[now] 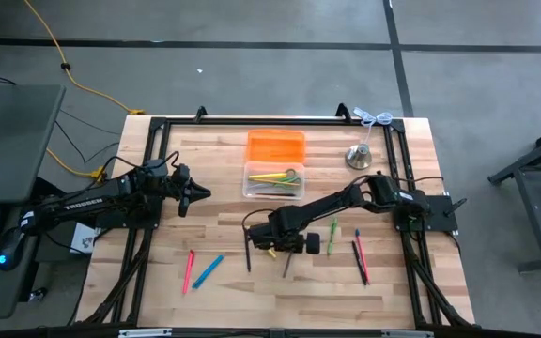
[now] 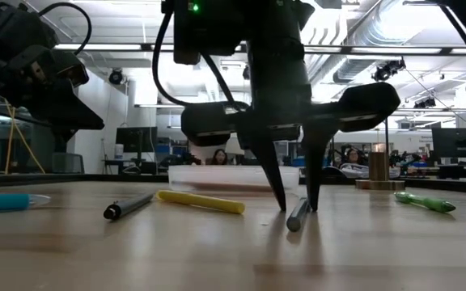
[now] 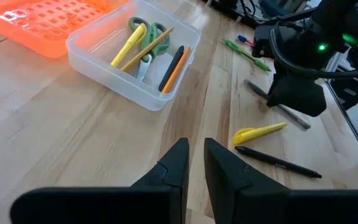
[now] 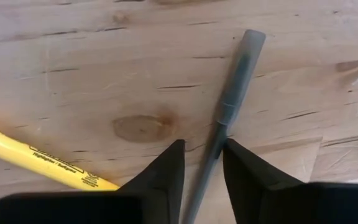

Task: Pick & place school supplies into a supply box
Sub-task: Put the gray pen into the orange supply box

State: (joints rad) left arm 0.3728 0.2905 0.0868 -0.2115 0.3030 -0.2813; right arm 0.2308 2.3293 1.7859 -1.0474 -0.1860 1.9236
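Note:
The clear supply box (image 1: 252, 188) stands mid-table and holds scissors, yellow markers and pencils (image 3: 148, 46). My right gripper (image 4: 202, 155) points down at the table in front of it. It is open, one finger on each side of a grey pen (image 4: 229, 99) that lies flat on the wood. A yellow marker (image 4: 36, 158) and a black pen (image 2: 128, 208) lie just beside it. My left gripper (image 3: 196, 152) hovers at the table's left, fingers a narrow gap apart, holding nothing. My right gripper comes from above, pointing down, its fingertips (image 2: 312, 198) at the tabletop on either side of the grey pen's barrel (image 4: 215, 149), across its length. The pen lies flat on the table, close against one finger; whether a finger touches it, I cannot tell.
An orange lid (image 1: 275, 145) lies behind the box, and a silver metal stand sits at the far right. A green pen (image 1: 332, 230) and red and black pens (image 1: 360, 258) lie to the right. Pink (image 1: 188, 269) and blue (image 1: 208, 270) pens lie near left.

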